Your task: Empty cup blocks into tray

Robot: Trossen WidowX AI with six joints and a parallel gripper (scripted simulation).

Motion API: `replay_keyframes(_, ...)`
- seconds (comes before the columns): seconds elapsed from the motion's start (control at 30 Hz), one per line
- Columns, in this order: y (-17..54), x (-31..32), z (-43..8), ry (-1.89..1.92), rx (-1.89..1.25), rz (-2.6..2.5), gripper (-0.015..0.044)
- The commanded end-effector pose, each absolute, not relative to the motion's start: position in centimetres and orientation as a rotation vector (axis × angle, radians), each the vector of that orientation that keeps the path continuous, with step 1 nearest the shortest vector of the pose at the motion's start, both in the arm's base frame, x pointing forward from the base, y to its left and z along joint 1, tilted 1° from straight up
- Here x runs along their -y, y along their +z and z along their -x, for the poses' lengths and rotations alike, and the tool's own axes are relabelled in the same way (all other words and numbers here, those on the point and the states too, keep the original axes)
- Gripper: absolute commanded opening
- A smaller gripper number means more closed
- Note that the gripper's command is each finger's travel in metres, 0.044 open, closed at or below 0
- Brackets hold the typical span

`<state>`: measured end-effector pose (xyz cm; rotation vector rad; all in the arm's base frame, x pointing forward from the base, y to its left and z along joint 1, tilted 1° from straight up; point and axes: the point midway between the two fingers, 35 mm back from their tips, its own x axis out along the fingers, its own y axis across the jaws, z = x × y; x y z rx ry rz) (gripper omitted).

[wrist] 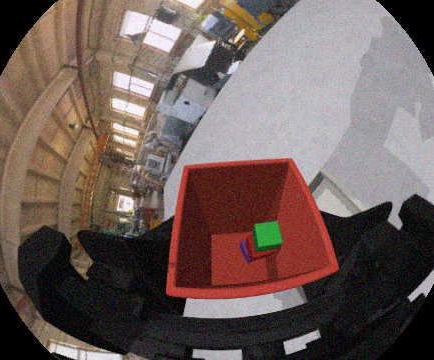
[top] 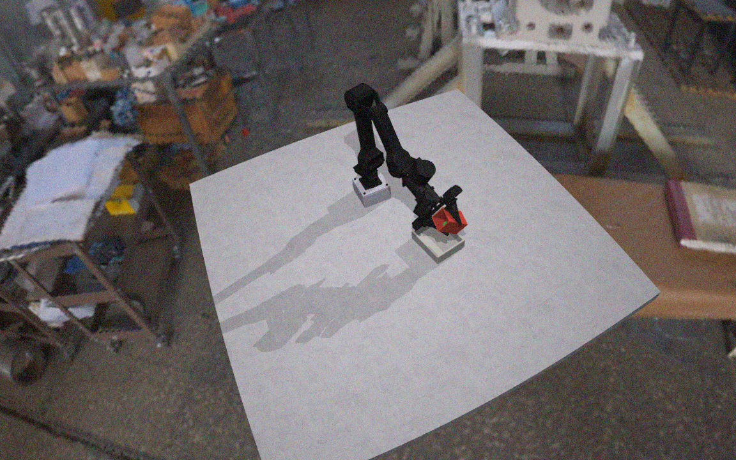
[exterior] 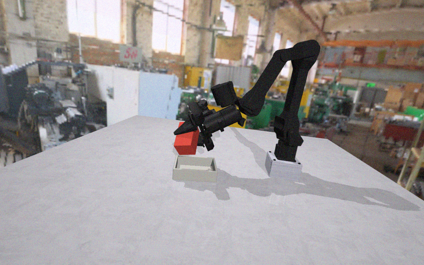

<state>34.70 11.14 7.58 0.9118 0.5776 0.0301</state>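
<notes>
The gripper [top: 444, 216] [exterior: 187, 133] [wrist: 236, 203] is clenched on the red cup [top: 450, 220] [exterior: 186, 142] [wrist: 242, 289], which is held tilted above the tray [top: 438, 245] [exterior: 194, 174] [wrist: 334, 195], right of centre in the top view and just below the cup near the centre of the exterior view. The cup does not appear to touch the tray. In the wrist view, a green block [wrist: 267, 236], a red block [wrist: 263, 252] and a purple block [wrist: 245, 251] remain inside the cup.

Probable faults:
- Spill outside the tray: the mouth may swing beyond the tray wall as the tilt increases, since the mouth moves sideways with rotation.
- Retained block: an insufficient tilt may leave a block against the inner wall.
- Bounce-out: blocks released together may rebound over the low wall.
- Cup slip: rotation may shift the smooth, tapered cup between the fingers.
- Collision: a low cup edge may strike and displace the tray.

Markings: no brand or label is legible on the arm, cup or tray. A sign [exterior: 130, 53] at the upper left of the exterior view bears red characters, too blurred to read with certainty.
</notes>
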Motion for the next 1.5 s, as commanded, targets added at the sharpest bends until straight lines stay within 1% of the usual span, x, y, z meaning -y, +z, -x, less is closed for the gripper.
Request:
replay_keyframes(0.0, 7.42, -11.20, -34.71, 0.001, -0.586, -1.013, 0.0000)
replay_keyframes(1.47, 6.81, -11.32, -34.88, -0.305, -0.589, -1.943, 0.0000)
